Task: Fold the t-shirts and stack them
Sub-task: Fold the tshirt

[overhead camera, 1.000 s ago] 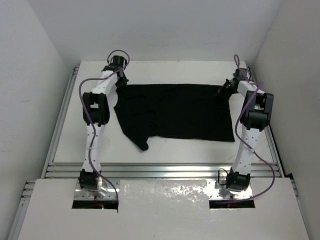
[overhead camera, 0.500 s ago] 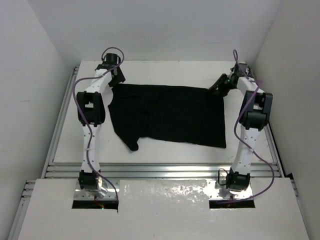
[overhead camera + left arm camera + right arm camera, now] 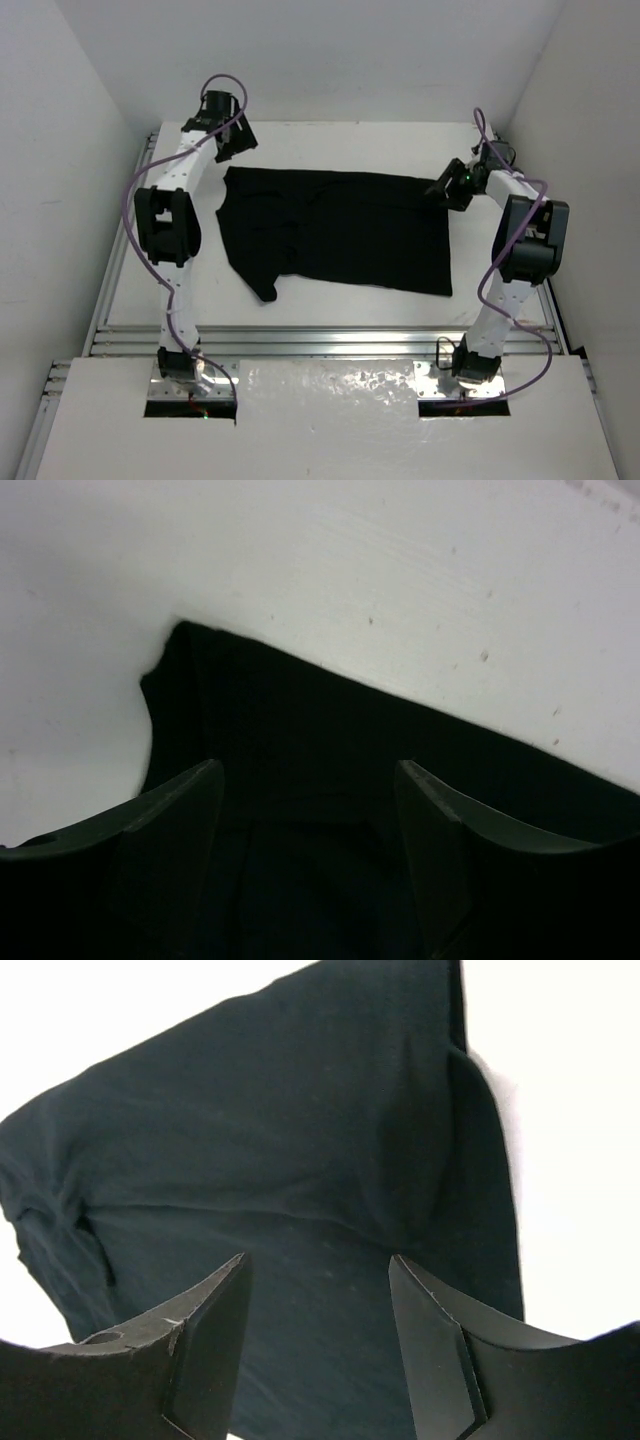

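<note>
**Both pairs of fingers parted above the far corners of the spread t-shirt**

The left fingers (image 3: 150,850) stand wide apart with nothing between them. In the left wrist view only black cloth and bare white surface show in the gap. The right fingers (image 3: 440,1360) are likewise parted and hold nothing, framing a smooth stretch of fabric with a soft crease along its left side.

Whether either pair of tips brushes the cloth cannot be told from these views. From above, each pair sits at or just beyond one end of the garment's far edge, the left at the far-left corner and the right at the far-right corner.

The t-shirt (image 3: 340,225) lies spread across the middle of the table (image 3: 330,305). It forms a roughly rectangular dark panel with its far edge nearly straight between the two arms. One sleeve juts out at the near-left corner, towards the left arm's base. No other garment is in view, but a fold line is visible.

Judged from this layout, the step in hand is the folding of the shirt, which has already begun, with the far side folded in.

The next move probably calls for both pairs of fingers to descend and pinch a single layer of cloth at matching points on one edge. They would then carry that edge together, level and at equal pace, over the body of the shirt so the fold lands square
</note>
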